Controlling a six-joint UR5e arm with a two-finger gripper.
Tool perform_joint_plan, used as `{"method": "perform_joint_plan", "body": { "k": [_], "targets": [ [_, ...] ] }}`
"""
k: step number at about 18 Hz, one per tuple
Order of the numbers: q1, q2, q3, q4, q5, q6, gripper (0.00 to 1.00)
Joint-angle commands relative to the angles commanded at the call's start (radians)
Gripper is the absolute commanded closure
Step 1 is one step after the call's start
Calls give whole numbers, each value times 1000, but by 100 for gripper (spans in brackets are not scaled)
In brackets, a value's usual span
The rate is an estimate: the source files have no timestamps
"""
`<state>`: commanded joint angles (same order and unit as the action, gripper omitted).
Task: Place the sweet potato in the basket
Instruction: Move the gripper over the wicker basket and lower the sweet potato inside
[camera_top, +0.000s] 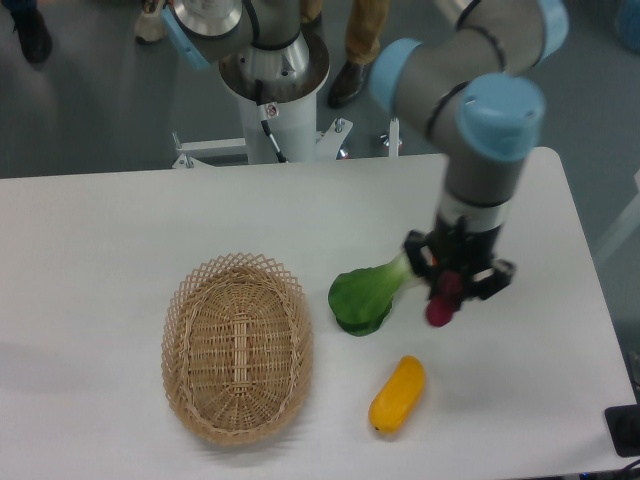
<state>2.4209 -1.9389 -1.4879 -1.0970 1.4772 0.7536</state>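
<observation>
My gripper (447, 292) is shut on the sweet potato (440, 306), a small magenta tuber that hangs end-down from between the fingers, above the table. It sits just right of the green leafy vegetable. The wicker basket (238, 346) lies well to the left, oval, tan and with nothing in it. The arm now covers the spot where the round orange fruit was, so that fruit is hidden.
A green bok choy (368, 293) lies between the gripper and the basket. A yellow oblong vegetable (397, 394) lies near the table's front edge. The robot's base column (270, 100) stands behind the table's far edge.
</observation>
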Motion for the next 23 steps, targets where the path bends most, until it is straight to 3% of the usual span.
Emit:
{"method": "perform_joint_plan", "body": {
  "k": [3,6,9,13,23],
  "targets": [
    [-78,6,-58,51,2,-106,70],
    [-132,2,-118,118,15,-131,70],
    [-196,-47,-141,186,58,-132,70],
    [-240,-100,-155,196,103,-134,70],
    [-298,-158,-173,238,106,-131,69]
  ]
}}
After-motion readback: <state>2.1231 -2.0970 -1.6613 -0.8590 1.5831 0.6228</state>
